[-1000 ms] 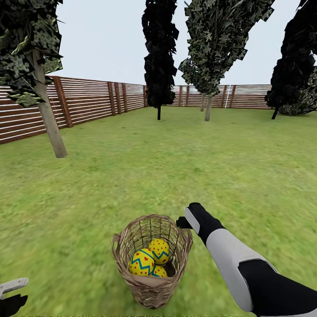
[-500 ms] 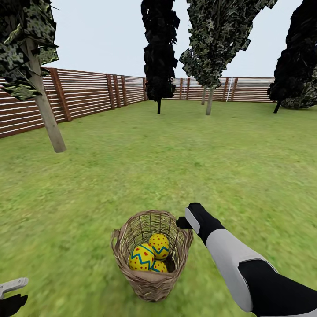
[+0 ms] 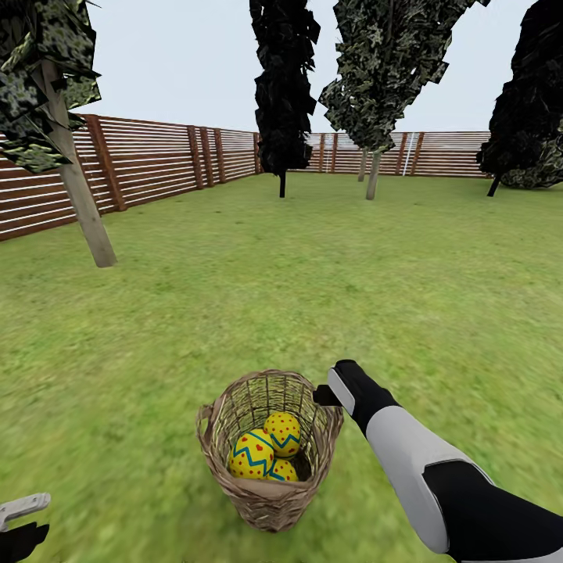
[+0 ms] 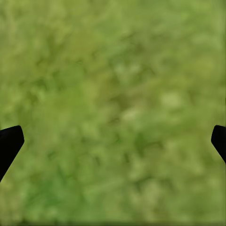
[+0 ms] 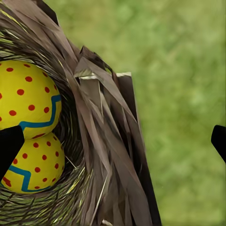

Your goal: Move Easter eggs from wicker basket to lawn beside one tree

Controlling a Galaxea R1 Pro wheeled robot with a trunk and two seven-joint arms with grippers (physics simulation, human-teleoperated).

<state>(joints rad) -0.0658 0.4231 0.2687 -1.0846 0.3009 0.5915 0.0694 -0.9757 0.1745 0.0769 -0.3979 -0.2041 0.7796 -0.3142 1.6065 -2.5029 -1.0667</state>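
A brown slatted fence (image 3: 156,168) bounds the grass, dark trees (image 3: 283,86) standing under pale sky (image 3: 180,70).

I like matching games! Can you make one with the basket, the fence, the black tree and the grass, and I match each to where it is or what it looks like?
Things:
1. wicker basket
2. fence
3. black tree
4. lawn

Clues:
A. green and flat
B. brown slats around the yard's edge
C. holds yellow eggs
D. far back, all dark

Pairs: 1-C, 2-B, 3-D, 4-A
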